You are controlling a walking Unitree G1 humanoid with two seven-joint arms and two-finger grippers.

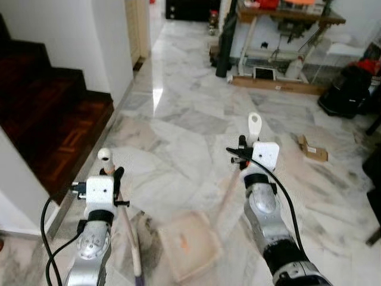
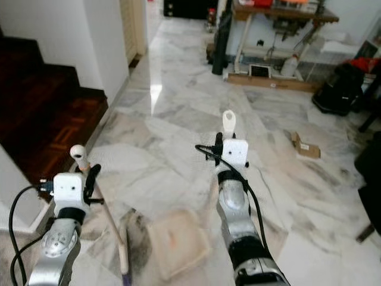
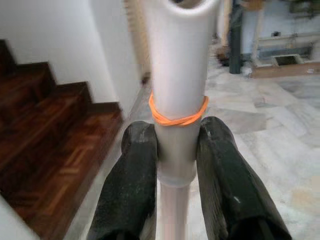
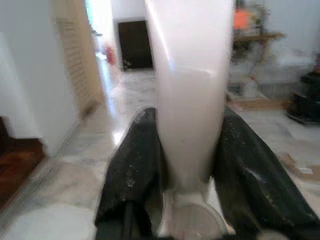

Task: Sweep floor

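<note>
My left gripper (image 3: pixel 176 145) is shut on the white top of a broom handle (image 3: pixel 177 60), just below an orange rubber band (image 3: pixel 177 118). In the eye views the broom stick (image 1: pixel 128 229) slants down to the marble floor (image 1: pixel 178 131) in front of me. My right gripper (image 4: pixel 187 145) is shut on the pale dustpan handle (image 4: pixel 190 75), whose flat tip (image 1: pixel 255 126) stands above the gripper. The handle's shaft (image 1: pixel 228 189) runs down to the beige dustpan (image 1: pixel 189 245), which lies flat on the floor between my arms, beside the broom's lower end.
Dark wooden stairs (image 1: pixel 53 119) rise on the left behind a white wall corner (image 1: pixel 113 47). A small cardboard box (image 1: pixel 312 149) lies on the floor to the right. Farther back stand a cluttered table (image 1: pixel 286 18), a long plank (image 1: pixel 280 86) and a black bag (image 1: pixel 348 89).
</note>
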